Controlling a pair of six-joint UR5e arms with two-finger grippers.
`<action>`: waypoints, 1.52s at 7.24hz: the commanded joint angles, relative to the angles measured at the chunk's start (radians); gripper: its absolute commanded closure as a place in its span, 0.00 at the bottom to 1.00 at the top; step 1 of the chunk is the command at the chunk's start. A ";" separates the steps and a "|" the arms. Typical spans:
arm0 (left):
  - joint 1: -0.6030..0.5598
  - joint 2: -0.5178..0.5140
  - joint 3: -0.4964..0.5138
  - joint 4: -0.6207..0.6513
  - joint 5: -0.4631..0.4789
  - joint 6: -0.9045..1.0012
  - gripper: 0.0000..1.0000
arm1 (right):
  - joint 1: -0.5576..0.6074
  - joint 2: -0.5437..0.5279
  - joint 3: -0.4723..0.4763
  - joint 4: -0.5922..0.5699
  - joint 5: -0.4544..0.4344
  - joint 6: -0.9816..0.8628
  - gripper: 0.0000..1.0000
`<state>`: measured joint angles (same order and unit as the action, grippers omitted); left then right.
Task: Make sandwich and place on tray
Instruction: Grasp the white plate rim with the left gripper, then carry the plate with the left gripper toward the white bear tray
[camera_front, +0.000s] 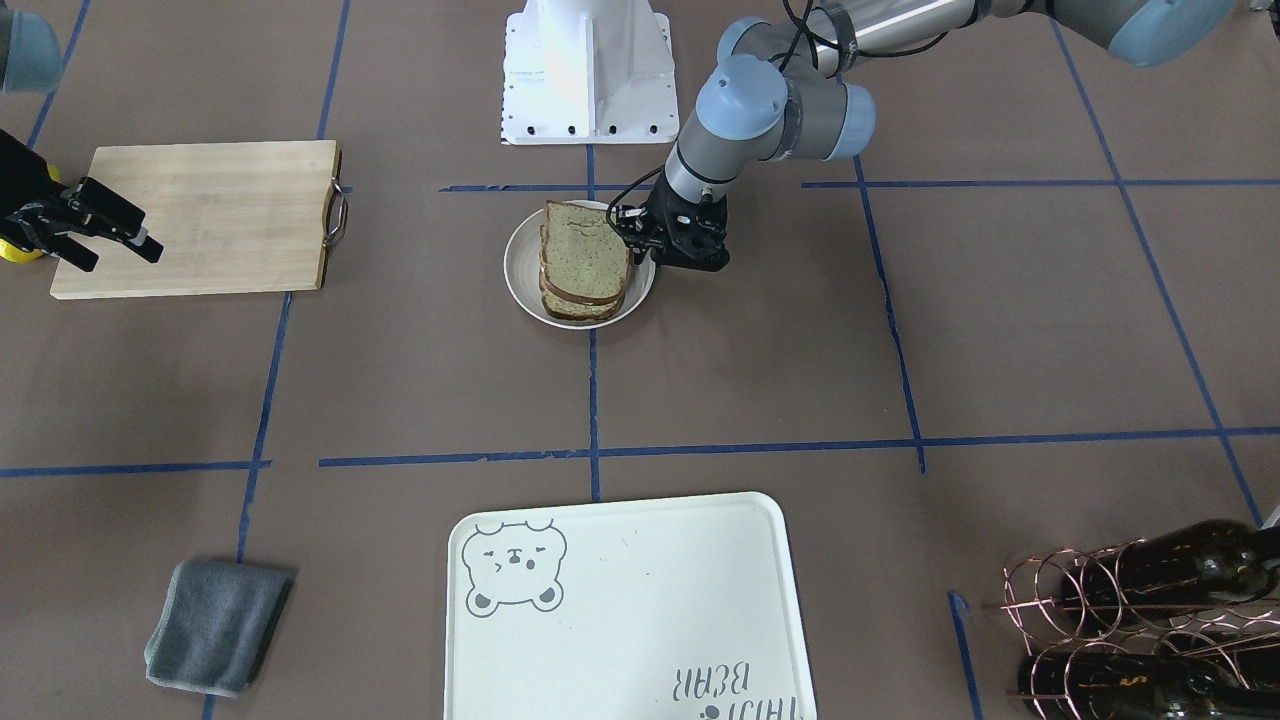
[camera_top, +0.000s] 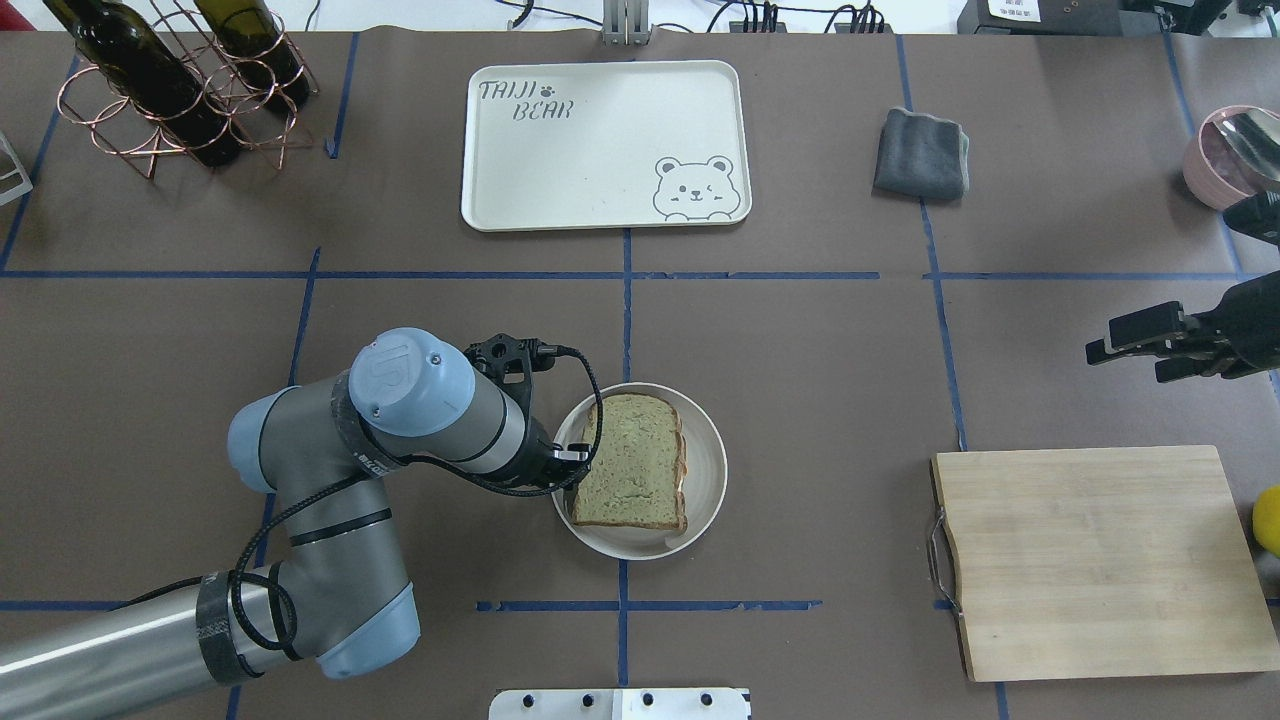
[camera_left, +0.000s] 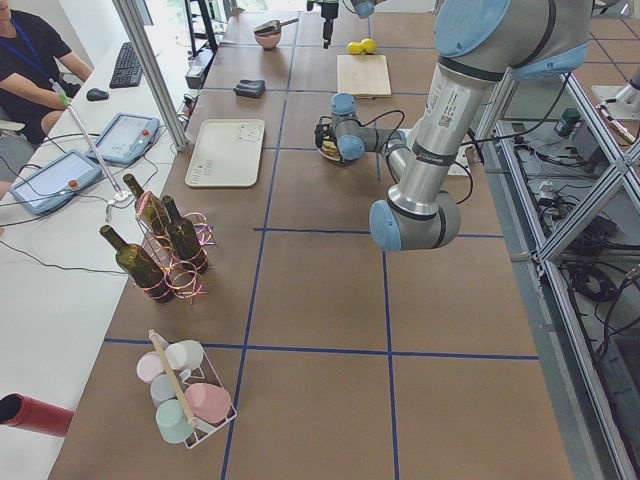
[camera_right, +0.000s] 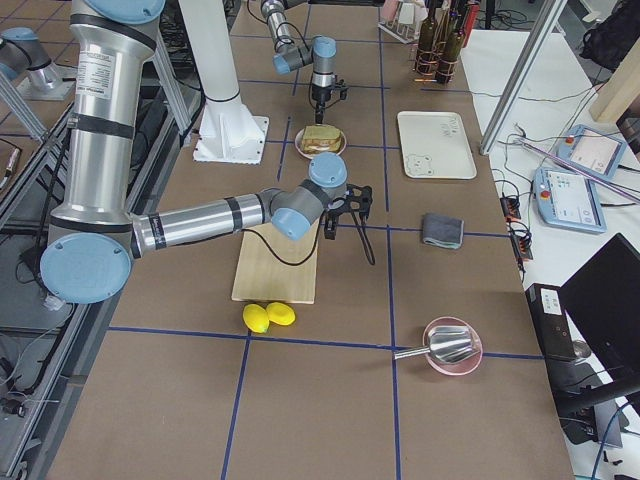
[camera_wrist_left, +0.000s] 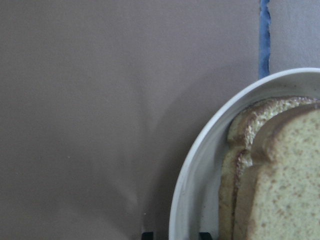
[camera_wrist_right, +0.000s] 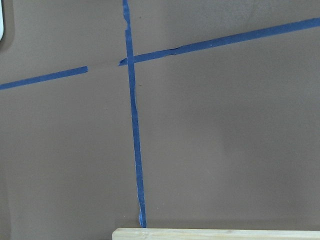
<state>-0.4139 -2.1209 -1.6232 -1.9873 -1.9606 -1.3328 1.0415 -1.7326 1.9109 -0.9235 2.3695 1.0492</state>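
1. Brown-crusted bread: one sandwich (camera_top: 632, 462) lies on one round white plate (camera_top: 712, 470), lower centre of the overhead view. The left wrist view shows two stacked crust edges.
2. One tray (camera_top: 600, 165) sits at top centre of the overhead view, well apart from the plate.
3. Left gripper (camera_top: 568, 460) is at the plate's left rim, just beside the sandwich. In the left wrist view two dark fingertips (camera_wrist_left: 147, 235) show at the bottom edge with a narrow gap and the rim between them. Clamped or not: cannot tell.
4. Right gripper (camera_top: 1128, 362) is at the right edge of the overhead view, above the board, with its fingers spread and nothing between them.
5. Other counts:
   - one wooden cutting board (camera_top: 1090, 560), lower right
   - one grey cloth (camera_top: 920, 152), upper right
   - one copper wire rack (camera_front: 1030, 606) with three dark bottles (camera_left: 160, 235)
   - two lemons (camera_right: 268, 316) just past the board's end
6. Room: open brown table (camera_top: 800, 350) marked with blue tape lines (camera_top: 628, 310) lies between plate and tray. The cloth and the rack flank the tray, both apart from its edges.
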 joint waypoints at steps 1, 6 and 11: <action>0.000 -0.001 0.014 -0.022 -0.001 -0.002 1.00 | 0.000 -0.004 0.002 0.000 -0.001 0.000 0.00; -0.124 -0.002 0.003 -0.116 -0.076 -0.155 1.00 | 0.002 -0.004 0.008 0.000 0.000 0.000 0.00; -0.268 -0.094 0.168 -0.295 -0.118 -0.224 1.00 | 0.023 -0.024 0.025 0.002 0.002 -0.003 0.00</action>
<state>-0.6458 -2.1584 -1.5481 -2.2373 -2.0776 -1.5538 1.0612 -1.7442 1.9256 -0.9224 2.3715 1.0479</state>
